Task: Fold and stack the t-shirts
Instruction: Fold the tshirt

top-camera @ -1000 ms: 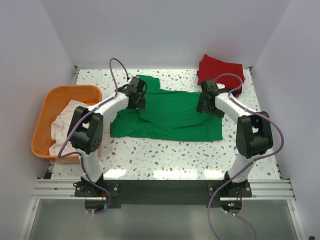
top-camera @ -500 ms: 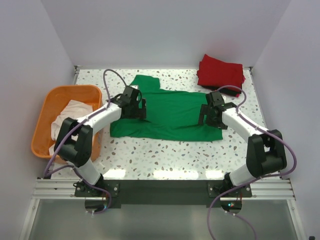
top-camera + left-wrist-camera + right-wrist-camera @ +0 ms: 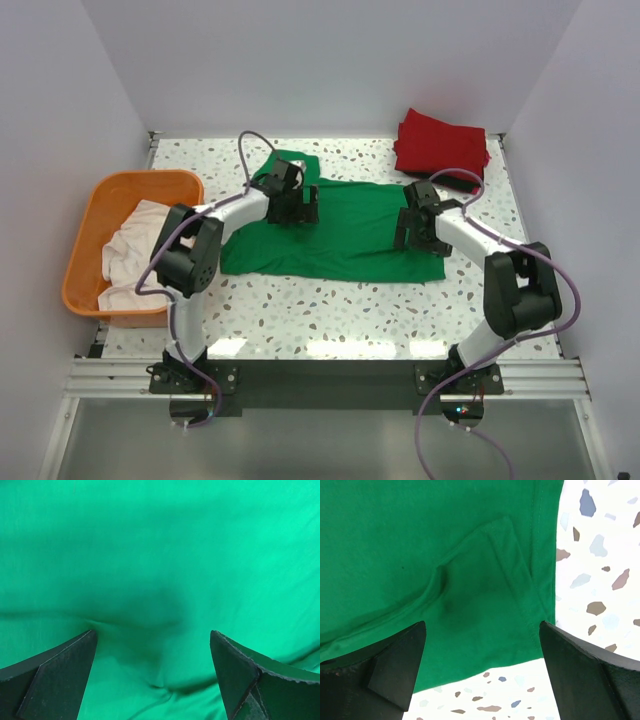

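Observation:
The bright green t-shirt lies spread flat across the middle of the table. My left gripper hangs open over its back left part; in the left wrist view the left gripper has only rumpled green cloth below its spread fingers. My right gripper stands open over the shirt's right edge. The right wrist view shows the right gripper above a hemmed corner, holding nothing. A folded red t-shirt lies at the back right. An off-white t-shirt lies bunched in the basket.
The orange plastic basket stands at the table's left edge. White walls close in the back and both sides. Speckled tabletop shows in front of the green shirt and bare table to the right of its hem.
The left gripper has swung from the shirt's left side toward its middle. The right gripper came down over the right edge. A fold at the shirt's left now lies flat.

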Robot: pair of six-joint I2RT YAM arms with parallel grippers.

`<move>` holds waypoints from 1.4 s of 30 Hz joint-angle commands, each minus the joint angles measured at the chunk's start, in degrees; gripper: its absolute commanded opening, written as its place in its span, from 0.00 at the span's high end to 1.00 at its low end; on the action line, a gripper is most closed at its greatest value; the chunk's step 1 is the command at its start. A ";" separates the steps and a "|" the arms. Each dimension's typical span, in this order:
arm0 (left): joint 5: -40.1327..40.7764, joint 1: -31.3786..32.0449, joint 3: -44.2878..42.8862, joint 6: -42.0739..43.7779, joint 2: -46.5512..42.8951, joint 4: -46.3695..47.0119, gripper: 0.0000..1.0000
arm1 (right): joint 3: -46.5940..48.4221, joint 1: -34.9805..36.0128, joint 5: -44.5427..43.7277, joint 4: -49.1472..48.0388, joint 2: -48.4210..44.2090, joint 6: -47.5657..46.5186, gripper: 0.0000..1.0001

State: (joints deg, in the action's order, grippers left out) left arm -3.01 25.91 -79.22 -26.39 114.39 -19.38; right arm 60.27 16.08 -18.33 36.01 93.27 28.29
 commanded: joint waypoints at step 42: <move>14.67 5.97 40.55 -21.41 -32.99 -4.43 0.00 | -29.49 -0.08 12.61 -2.44 -20.13 13.35 0.01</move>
State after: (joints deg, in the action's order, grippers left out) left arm 10.20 28.01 -41.23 -41.78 83.15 -17.10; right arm 36.47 16.12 -6.44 21.71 76.16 35.70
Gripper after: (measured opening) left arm 0.997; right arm 0.985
